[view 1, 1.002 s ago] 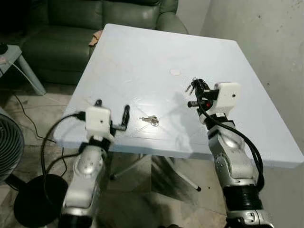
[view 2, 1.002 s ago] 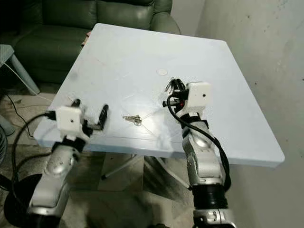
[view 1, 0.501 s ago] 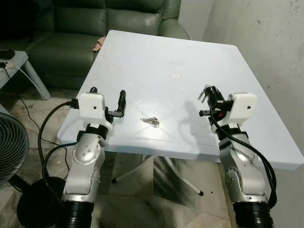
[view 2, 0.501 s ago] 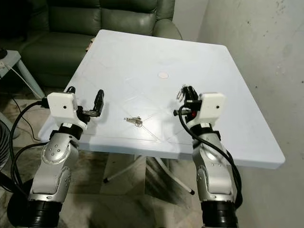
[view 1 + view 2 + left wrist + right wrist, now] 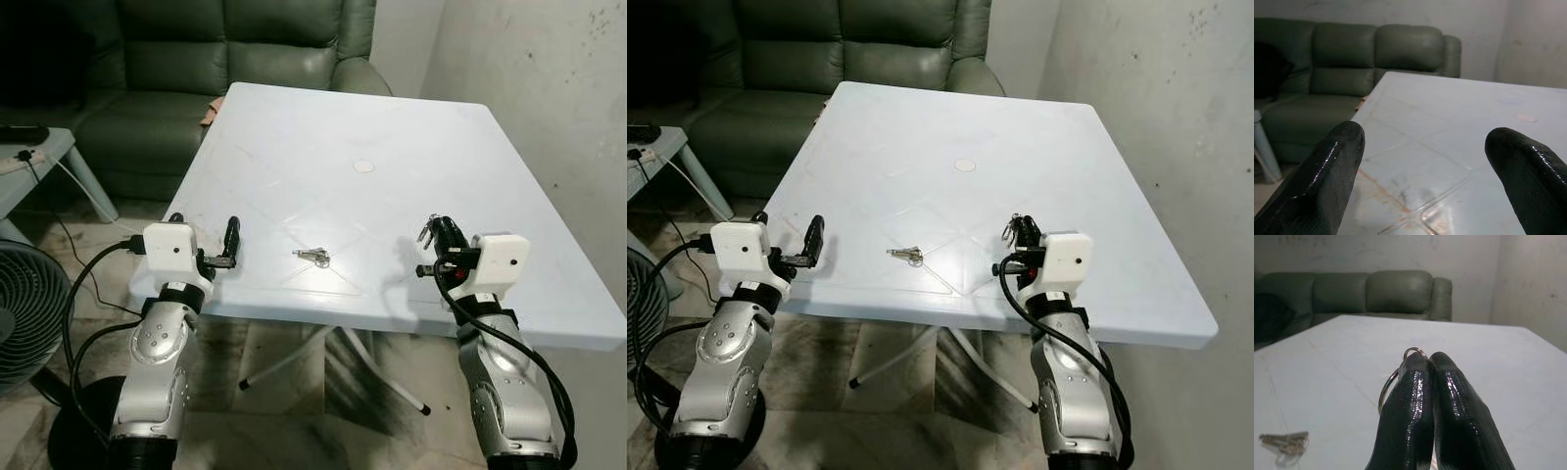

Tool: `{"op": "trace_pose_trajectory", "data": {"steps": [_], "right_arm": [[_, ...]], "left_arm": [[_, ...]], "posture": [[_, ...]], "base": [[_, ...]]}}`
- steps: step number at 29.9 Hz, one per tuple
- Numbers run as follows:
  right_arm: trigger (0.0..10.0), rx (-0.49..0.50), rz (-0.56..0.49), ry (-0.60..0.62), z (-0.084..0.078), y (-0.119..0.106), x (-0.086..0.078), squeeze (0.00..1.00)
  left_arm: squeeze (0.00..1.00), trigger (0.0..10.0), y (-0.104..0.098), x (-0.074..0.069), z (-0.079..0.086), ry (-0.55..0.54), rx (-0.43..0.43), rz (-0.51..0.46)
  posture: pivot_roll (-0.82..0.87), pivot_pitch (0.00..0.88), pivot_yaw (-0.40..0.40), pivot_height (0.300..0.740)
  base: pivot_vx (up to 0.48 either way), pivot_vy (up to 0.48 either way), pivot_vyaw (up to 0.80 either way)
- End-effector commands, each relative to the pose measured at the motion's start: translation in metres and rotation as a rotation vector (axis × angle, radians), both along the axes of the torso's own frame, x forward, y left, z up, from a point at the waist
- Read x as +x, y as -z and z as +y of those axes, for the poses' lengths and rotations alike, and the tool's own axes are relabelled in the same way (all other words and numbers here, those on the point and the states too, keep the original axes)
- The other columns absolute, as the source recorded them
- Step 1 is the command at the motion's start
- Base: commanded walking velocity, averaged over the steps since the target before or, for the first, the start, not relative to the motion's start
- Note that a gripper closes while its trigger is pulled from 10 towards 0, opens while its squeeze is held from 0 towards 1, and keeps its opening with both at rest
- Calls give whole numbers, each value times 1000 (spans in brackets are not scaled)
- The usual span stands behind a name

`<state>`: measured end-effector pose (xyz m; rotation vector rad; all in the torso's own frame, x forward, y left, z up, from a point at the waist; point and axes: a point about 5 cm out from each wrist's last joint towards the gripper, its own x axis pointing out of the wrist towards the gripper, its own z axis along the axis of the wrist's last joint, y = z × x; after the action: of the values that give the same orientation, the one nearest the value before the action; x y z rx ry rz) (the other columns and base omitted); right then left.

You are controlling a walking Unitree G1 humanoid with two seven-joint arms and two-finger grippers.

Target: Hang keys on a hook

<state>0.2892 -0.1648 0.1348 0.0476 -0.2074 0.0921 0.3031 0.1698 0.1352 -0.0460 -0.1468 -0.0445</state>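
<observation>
A small bunch of keys (image 5: 313, 257) lies flat on the white square table (image 5: 392, 127), near its front edge and between my two arms. My right gripper (image 5: 435, 229) hovers well above the table's near right part, to the right of that bunch. Its fingers are shut on a thin metal key ring (image 5: 1400, 369) that sticks out beside the fingertips (image 5: 1415, 363). The bunch of keys (image 5: 1285, 442) lies low and off to one side in the right wrist view. My left gripper (image 5: 204, 237) stands open at the near left corner, with nothing between its fingers (image 5: 1344, 142).
A green sofa (image 5: 245, 49) stands behind the table. A fan (image 5: 20, 313) on a black base and a pale side table (image 5: 34, 157) are on the floor to the left. A bare wall (image 5: 549, 88) runs along the right. A small round cap (image 5: 363, 166) marks the table's centre.
The whole view has shifted, so the camera moved. Relative to the table, both grippers have drawn back toward its near edge. The right gripper still holds the ring; the keys lie where they were.
</observation>
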Motion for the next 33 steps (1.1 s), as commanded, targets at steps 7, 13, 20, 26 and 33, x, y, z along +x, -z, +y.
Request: {"op": "trace_pose_trajectory", "data": {"steps": [7, 13, 20, 26, 33], "right_arm": [[10000, -4, 16, 43, -6, 6, 4, 0], [10000, -21, 43, 49, -8, 10, 7, 0], [10000, -26, 58, 47, -5, 8, 13, 0], [10000, -29, 60, 46, -3, 8, 15, 0], [10000, -38, 57, 28, 2, 6, 17, 0]], "left_arm": [[0, 10000, 1, 9, 5, -7, -8, -2], [0, 10000, 1, 12, 4, -2, -4, -1], [0, 10000, -2, 17, 7, -4, 6, -11], [0, 10000, -1, 19, 8, -4, 10, -13], [0, 10000, 2, 17, 4, 7, -1, -6]], "posture": [[-10, 0, 2, 732], [-13, 0, 11, 732], [-17, 0, 15, 732], [-15, 0, 7, 732], [-9, 0, -5, 732]], "base": [[0, 0, 0], [0, 0, 0], [0, 0, -336], [0, 0, -780], [0, 0, -775]]}}
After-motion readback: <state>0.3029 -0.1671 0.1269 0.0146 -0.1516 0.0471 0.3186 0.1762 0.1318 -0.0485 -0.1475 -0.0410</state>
